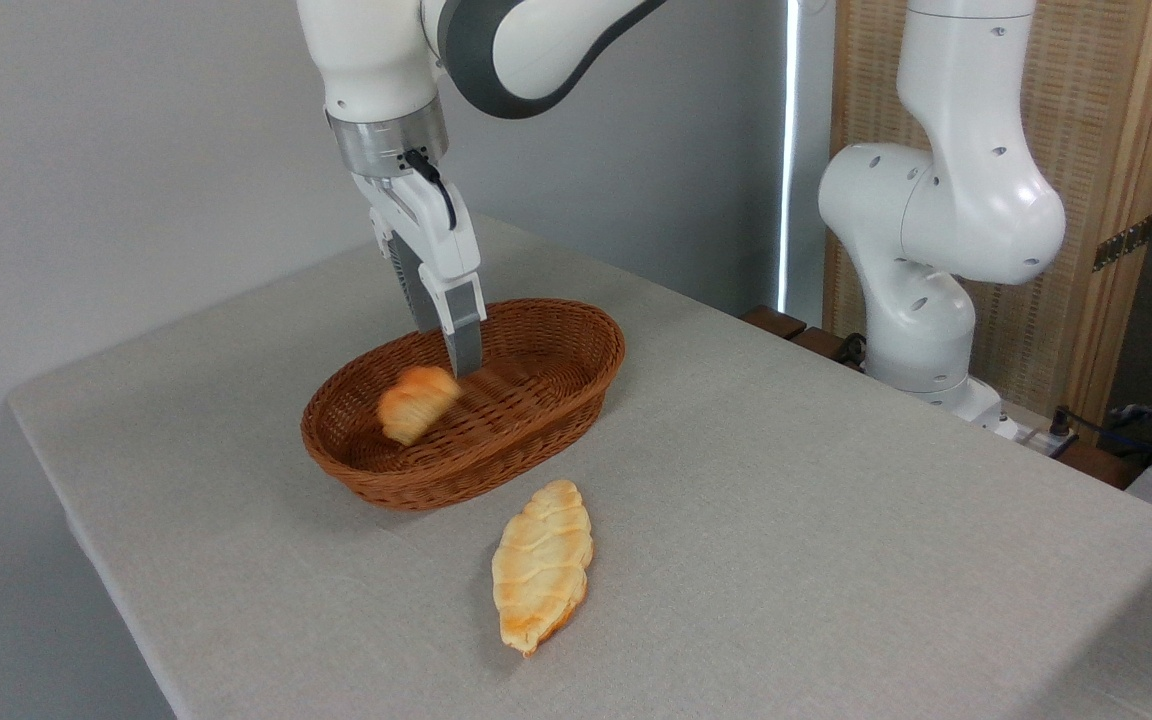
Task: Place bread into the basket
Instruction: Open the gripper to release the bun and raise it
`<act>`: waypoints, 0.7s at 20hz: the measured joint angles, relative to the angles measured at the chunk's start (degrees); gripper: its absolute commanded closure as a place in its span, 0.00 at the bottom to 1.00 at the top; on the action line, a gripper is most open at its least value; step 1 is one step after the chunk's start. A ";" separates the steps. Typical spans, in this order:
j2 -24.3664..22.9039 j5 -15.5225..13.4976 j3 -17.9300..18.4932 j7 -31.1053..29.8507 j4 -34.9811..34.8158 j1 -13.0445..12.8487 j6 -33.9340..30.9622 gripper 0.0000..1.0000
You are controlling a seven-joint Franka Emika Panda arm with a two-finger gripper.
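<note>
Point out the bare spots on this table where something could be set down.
Open cloth right of the basket and the loaf, toward the arm base; also left of the basket. Tight: the strip between basket and loaf. The gripper and bread fill the basket's left half.

A plain grey wall (116, 150) fills the space behind and left of the fingers (463, 352), and a table (836, 480) under a pale grey cloth spreads below them. Well to their right a thin bright strip of light (787, 150) runs down beside a wooden screen (1116, 130) with woven panels and a dark hinge. Dark cables (1116, 430) lie at the far right.
</note>
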 measured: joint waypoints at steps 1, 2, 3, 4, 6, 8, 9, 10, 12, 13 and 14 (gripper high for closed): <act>0.06 0.00 -0.01 0.00 0.01 0.00 0.00 0.00; 0.11 0.00 -0.03 0.00 0.02 0.00 0.00 0.00; 0.13 0.00 -0.10 0.00 0.02 0.00 0.00 0.00; 0.13 0.00 -0.16 0.00 0.02 0.00 0.00 0.00; 0.11 0.00 -0.04 0.00 0.17 0.10 0.00 0.00; -0.06 0.00 1.50 0.00 1.00 0.30 0.00 0.00; -0.22 0.00 2.91 0.01 1.80 0.40 -0.27 0.00; -0.44 0.11 4.61 0.31 2.77 0.52 -1.13 0.00; -0.86 0.87 8.13 1.75 4.93 0.80 -4.27 0.00; -1.01 1.11 9.93 2.81 5.95 0.93 -6.00 0.00; -1.11 1.21 11.72 3.68 6.89 1.01 -7.22 0.00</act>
